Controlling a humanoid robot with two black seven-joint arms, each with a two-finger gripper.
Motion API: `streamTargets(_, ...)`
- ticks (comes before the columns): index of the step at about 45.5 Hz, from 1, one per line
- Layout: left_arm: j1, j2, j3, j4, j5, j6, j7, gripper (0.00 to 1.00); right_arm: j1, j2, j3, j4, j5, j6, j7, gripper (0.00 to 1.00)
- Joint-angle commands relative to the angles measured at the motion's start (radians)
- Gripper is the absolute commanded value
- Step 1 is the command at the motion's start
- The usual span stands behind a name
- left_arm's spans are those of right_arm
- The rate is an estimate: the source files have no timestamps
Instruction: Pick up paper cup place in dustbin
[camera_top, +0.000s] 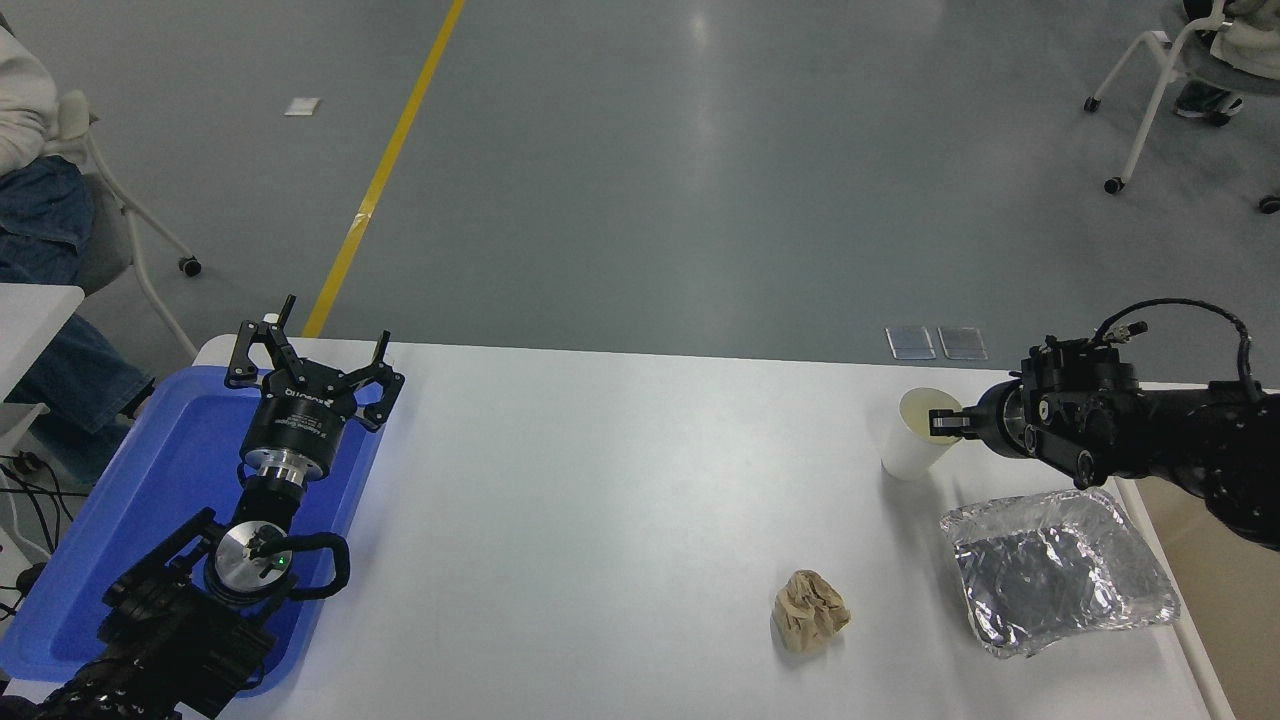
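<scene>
Rt arm comes in from the right edge, lying low over the far right part of the white counter (620, 520). Rt pincer (944, 423) sits at the rim of the paper cup (908, 448), closed on the near-right side of the rim; one finger shows inside the mouth against the pale yellowish inner wall. Cup stands near the counter's far right edge, leaning a little to the right, base at or just off the surface; can't tell which

Foil tray (1055, 565): crinkled silver, near the counter's right edge, nearer the camera than the cup, apart from it. Brown paper ball (809, 611): crumpled, left of the foil tray, toward the near side, touching nothing else

Lt arm parked at lower left over the blue tray (170, 480). Lt pincer (312, 352) points away from the camera, fingers spread wide, nothing between them. Blue tray sits at the counter's left end, overhanging the edge a bit

Dustbin: not seen in this view

Beyond the counter: grey floor w/ a yellow line (385, 165) running diagonally. Seated person (40, 230) at upper left, partly cut off, on a white wheeled chair. Second white chair (1160, 90) at upper right w/ another person partly in frame. Two small clear plates (937, 343) on the floor just past the counter's far edge
</scene>
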Motion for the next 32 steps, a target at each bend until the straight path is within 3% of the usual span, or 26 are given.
streamTargets(1, -0.001, 0.000, 0.002, 0.000, 0.000, 0.000, 0.000, 1.00, 0.000, 0.003, 0.023, 0.002, 0.004, 0.000, -0.005, 0.00)
streamTargets(15, 0.000, 0.001, 0.002, 0.000, 0.000, 0.000, 0.000, 1.00, 0.086, -0.006, 0.040, 0.053, 0.001, 0.022, -0.004, 0.00)
streamTargets(32, -0.001, 0.001, 0.002, 0.000, 0.000, 0.000, 0.000, 1.00, 0.452, -0.130, -0.101, 0.321, 0.017, 0.097, -0.005, 0.00)
